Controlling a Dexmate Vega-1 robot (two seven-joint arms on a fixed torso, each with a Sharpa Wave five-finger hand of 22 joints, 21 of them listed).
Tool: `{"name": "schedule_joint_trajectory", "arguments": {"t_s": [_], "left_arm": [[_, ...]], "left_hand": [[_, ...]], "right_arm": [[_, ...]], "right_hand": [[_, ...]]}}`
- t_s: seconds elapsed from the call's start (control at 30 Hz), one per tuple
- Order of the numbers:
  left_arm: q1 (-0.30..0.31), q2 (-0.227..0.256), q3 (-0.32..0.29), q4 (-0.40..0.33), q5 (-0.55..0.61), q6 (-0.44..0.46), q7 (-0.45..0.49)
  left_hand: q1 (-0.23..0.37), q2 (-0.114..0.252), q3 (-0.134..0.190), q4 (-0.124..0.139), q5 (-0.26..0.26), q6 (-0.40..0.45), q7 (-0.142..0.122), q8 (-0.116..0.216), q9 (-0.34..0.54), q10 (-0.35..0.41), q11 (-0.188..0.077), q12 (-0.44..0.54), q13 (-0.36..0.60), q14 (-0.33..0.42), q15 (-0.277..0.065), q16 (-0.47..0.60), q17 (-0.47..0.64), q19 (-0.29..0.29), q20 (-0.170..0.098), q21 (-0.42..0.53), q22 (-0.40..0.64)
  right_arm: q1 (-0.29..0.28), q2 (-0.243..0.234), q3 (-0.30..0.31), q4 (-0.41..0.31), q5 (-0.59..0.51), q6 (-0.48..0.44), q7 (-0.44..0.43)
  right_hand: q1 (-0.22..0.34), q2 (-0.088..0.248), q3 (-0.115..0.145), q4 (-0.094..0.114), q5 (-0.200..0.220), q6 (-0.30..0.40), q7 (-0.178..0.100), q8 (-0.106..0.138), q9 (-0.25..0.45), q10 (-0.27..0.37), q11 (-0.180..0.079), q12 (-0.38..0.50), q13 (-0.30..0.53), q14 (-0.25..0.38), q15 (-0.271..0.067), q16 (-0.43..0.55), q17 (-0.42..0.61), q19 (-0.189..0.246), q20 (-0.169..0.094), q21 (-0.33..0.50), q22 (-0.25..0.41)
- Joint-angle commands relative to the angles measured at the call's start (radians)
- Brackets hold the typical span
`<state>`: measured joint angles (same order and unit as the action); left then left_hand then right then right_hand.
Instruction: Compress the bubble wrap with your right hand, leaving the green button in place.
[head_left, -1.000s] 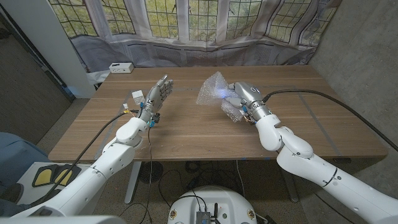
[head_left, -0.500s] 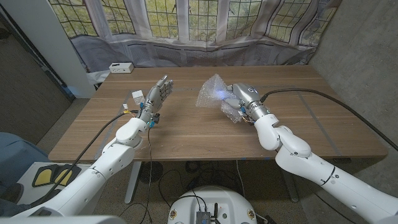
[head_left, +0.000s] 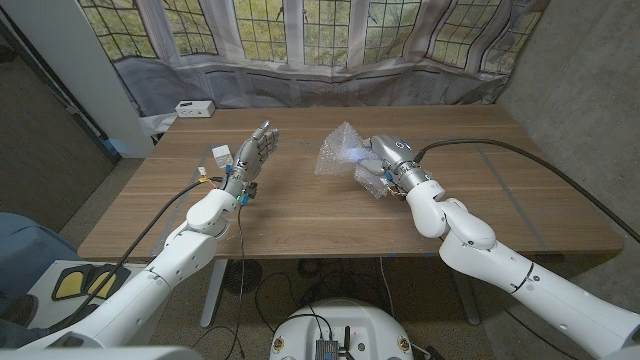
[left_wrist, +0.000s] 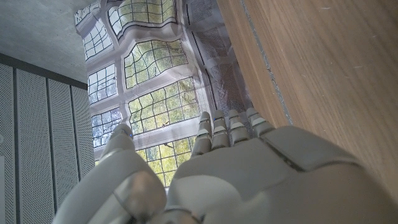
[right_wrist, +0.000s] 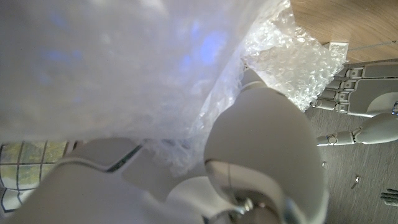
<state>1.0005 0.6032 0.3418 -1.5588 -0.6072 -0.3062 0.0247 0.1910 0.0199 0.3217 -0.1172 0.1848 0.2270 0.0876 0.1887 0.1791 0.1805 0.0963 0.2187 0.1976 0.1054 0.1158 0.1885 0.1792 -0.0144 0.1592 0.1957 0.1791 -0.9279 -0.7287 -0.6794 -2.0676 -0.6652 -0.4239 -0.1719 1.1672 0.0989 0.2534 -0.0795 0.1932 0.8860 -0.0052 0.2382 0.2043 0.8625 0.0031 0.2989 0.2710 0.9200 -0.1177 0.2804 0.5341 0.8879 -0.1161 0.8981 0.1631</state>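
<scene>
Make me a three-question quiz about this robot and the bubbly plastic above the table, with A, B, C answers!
1. Where is the bubble wrap?
A. On the floor
B. Above the wooden table, at the right robot hand
C. Under the left robot hand

2. How many robot hands touch the bubble wrap?
A. One
B. Two
C. None

3. What is the left robot hand doing?
A. Squeezing the wrap
B. Holding a cup
C. Holding nothing, fingers straight and raised over the table

Answers:
1. B: the head view shows the wrap above the table with the right robot hand gripping it.
2. A: the right robot hand alone is in the plastic; the left one stands well apart.
3. C: its fingers are stretched out with nothing in them.
</scene>
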Motion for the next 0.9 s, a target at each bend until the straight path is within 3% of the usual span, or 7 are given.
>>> {"name": "schedule_joint_trajectory", "arguments": {"t_s": [0.03, 0.27, 0.5, 0.9], "left_arm": [[-0.007, -0.006, 0.003, 0.008, -0.002, -0.006, -0.006], [-0.013, -0.011, 0.007, 0.016, -0.002, -0.006, -0.009], [-0.016, -0.009, 0.009, 0.015, 0.001, -0.002, -0.009], [-0.012, -0.001, 0.005, 0.002, 0.008, 0.003, 0.003]], "left_hand": [[0.003, 0.01, 0.002, -0.005, -0.003, 0.007, 0.0, 0.004, 0.003, 0.006, 0.003, 0.0, 0.004, 0.009, 0.003, 0.003, 0.002, -0.002, 0.007, 0.003, 0.002], [0.003, 0.01, 0.002, -0.005, -0.003, 0.006, -0.002, 0.003, 0.003, 0.008, 0.002, 0.001, 0.004, 0.009, 0.002, 0.003, 0.002, -0.002, 0.007, 0.003, 0.002], [0.003, 0.01, 0.002, -0.006, -0.003, 0.006, -0.001, 0.003, 0.003, 0.009, 0.003, 0.001, 0.004, 0.01, 0.002, 0.003, 0.002, -0.002, 0.008, 0.004, 0.002], [0.003, 0.01, 0.002, -0.006, -0.003, 0.005, 0.0, 0.002, 0.003, 0.009, 0.003, 0.001, 0.004, 0.01, 0.003, 0.003, 0.002, -0.002, 0.007, 0.004, 0.002]], "right_arm": [[0.054, 0.007, -0.037, 0.023, -0.03, -0.032, 0.084], [0.085, 0.022, -0.058, 0.036, -0.048, -0.063, 0.125], [0.13, 0.033, -0.079, 0.053, -0.027, -0.092, 0.218], [0.183, 0.045, -0.131, 0.1, -0.045, -0.102, 0.275]], "right_hand": [[-0.007, 0.004, -0.001, -0.005, 0.005, 0.005, -0.001, -0.006, 0.004, 0.004, -0.003, -0.004, 0.001, 0.004, -0.003, 0.001, 0.002, 0.001, -0.054, -0.007, 0.003], [-0.016, 0.001, -0.003, -0.004, 0.004, 0.005, -0.003, -0.008, 0.003, 0.005, -0.006, -0.006, 0.0, 0.005, -0.003, 0.0, 0.0, 0.001, -0.052, -0.009, 0.003], [-0.025, 0.001, -0.004, -0.003, 0.004, 0.0, -0.003, -0.013, 0.003, 0.001, -0.005, -0.011, -0.002, 0.002, -0.002, -0.002, -0.002, -0.001, -0.049, -0.012, 0.004], [-0.04, 0.0, -0.008, -0.003, 0.002, -0.015, 0.001, -0.023, 0.002, -0.011, 0.0, -0.019, -0.002, -0.015, 0.003, -0.005, 0.001, -0.014, -0.046, -0.022, 0.004]]}}
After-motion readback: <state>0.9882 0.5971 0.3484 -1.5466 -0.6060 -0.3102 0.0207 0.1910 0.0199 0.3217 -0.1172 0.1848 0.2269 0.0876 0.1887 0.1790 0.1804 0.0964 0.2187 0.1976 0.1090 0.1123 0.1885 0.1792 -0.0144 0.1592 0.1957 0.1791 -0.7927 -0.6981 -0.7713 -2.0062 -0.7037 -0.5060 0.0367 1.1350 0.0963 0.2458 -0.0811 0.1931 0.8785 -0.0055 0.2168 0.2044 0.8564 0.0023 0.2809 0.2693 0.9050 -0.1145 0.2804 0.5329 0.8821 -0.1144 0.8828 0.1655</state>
